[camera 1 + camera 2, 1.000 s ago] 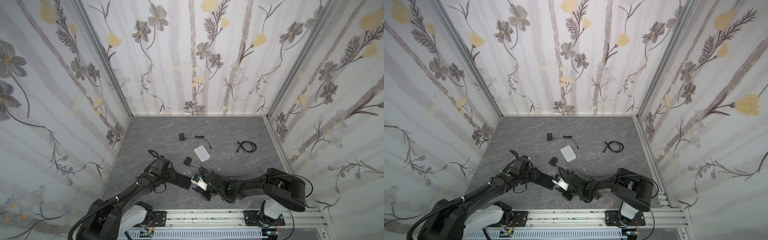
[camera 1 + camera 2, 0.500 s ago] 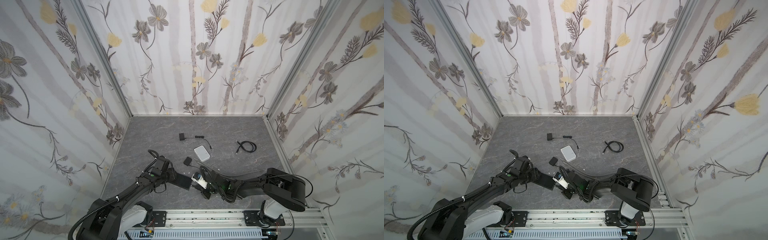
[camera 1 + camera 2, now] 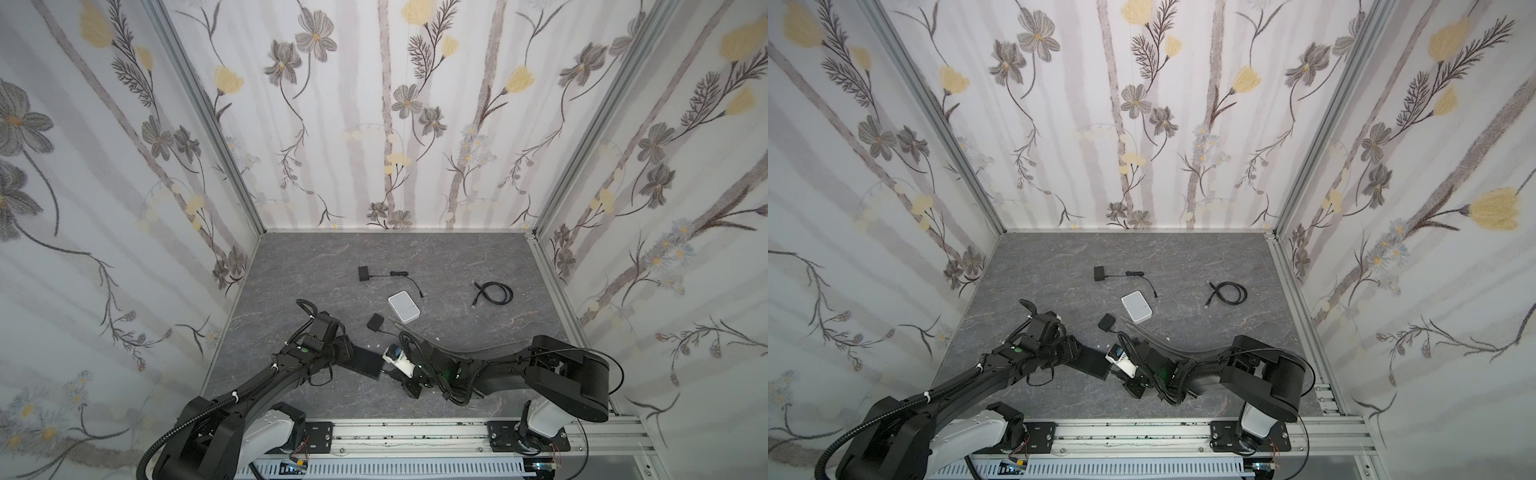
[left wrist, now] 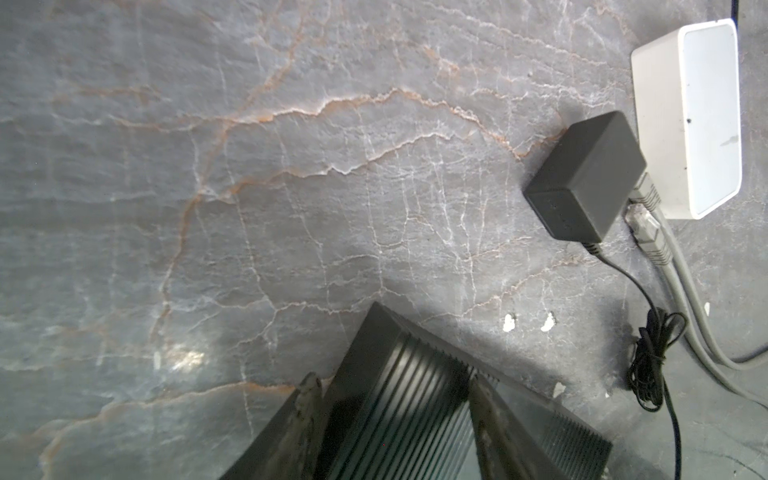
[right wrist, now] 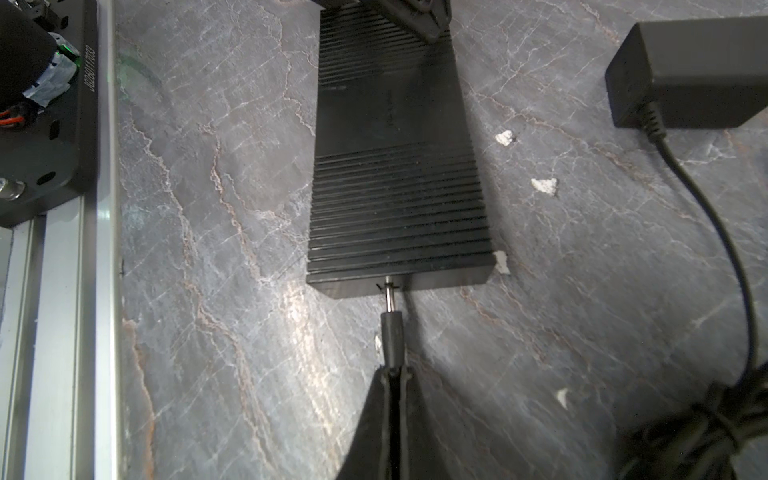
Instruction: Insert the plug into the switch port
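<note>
Right wrist view: right hand pinches the plug; left hand clamps the switch.

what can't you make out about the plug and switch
- How deep the plug sits in the switch port: right wrist view, opening dark and tiny.
- Whether the left end effector clamps the switch: left wrist view, fingers blurred, cut by the edge.
- Plug in both top views: hidden by the right arm.
</note>
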